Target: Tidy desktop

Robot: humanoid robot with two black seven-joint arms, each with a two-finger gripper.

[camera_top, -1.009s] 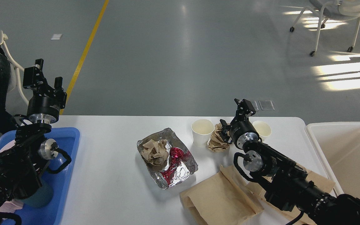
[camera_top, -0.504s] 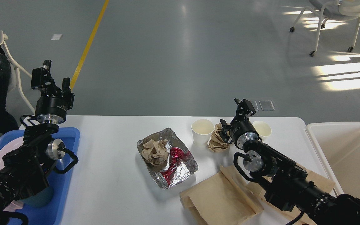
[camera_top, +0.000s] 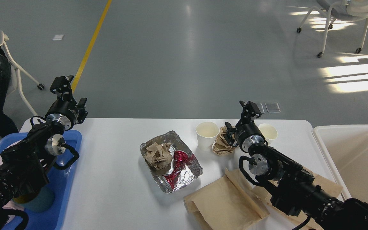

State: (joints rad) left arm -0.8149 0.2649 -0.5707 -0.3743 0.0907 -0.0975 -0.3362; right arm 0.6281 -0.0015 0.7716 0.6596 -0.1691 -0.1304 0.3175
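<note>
**Tidy-up partly done: litter waits mid-tabletop**

At far left, a blue tray (camera_top: pixel 73 140) sits on the edge of the white tabletop (camera_top: pixel 113 179) and already carries a teal cup (camera_top: pixel 38 201) and what looks like a plate, largely hidden behind the arm. The left hand (camera_top: pixel 70 94) hovers above the tray's far corner, empty, its two fingers spread moderately apart. The middle of the tabletop is not yet cleared: a foil container (camera_top: pixel 171 164) holds a crumpled brown napkin (camera_top: pixel 160 155) and a red wrapper (camera_top: pixel 179 158). To its right stand a paper cup (camera_top: pixel 207 134), a wad of brown paper (camera_top: pixel 220 143) and, partly hidden, a second paper cup (camera_top: pixel 268 131). The right hand (camera_top: pixel 241 119) hangs just beside the wad with nothing in it, fingers parted. Nearer the front lie flattened brown paper bags (camera_top: pixel 225 199) under the right arm. At far right an off-white bin (camera_top: pixel 359 159) appears empty, so most rubbish seems yet to be binned.
</note>
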